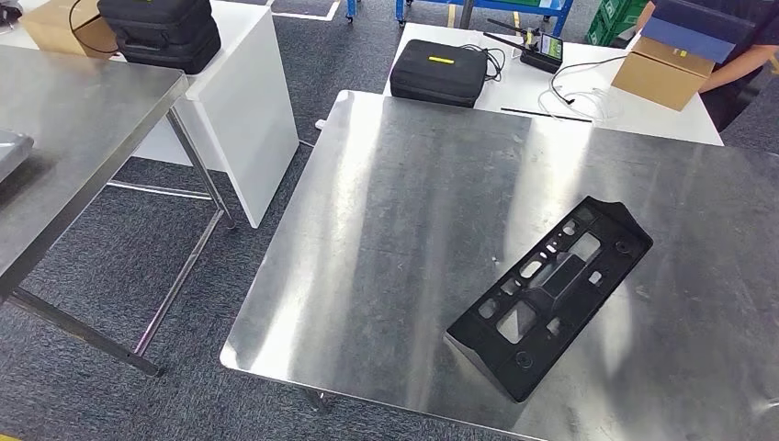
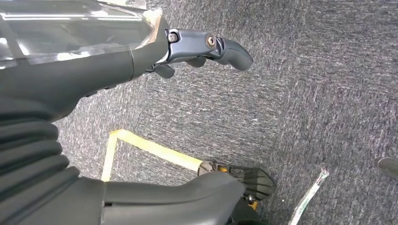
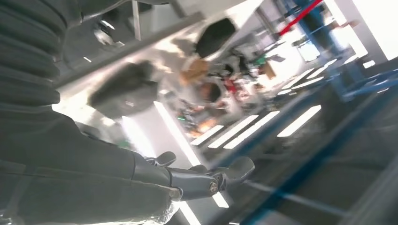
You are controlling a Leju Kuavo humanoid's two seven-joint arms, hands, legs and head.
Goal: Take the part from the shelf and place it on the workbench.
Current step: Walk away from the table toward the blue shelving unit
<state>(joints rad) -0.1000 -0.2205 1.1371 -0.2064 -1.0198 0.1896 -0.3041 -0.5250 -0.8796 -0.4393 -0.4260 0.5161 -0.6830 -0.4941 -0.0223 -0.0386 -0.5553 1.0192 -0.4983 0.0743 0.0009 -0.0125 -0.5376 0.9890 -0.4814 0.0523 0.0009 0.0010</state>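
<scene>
We see the black plastic part lying flat on the steel workbench, near its front right side, and no hand touches it. Behind the workbench stands a white table with a black case and a cardboard box. Our left hand hangs over grey carpet, fingers apart, holding nothing. Our right hand is also released and empty.

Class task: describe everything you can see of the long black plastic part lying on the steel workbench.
The long black plastic part is a flat, roughly rectangular panel of matt moulded plastic, pierced by many cut-outs: rectangular windows, slots and round holes. A raised block sits near its middle, and one end has a stepped edge. It lies diagonally on the shiny steel workbench, near the front edge, with no hand touching it.
</scene>
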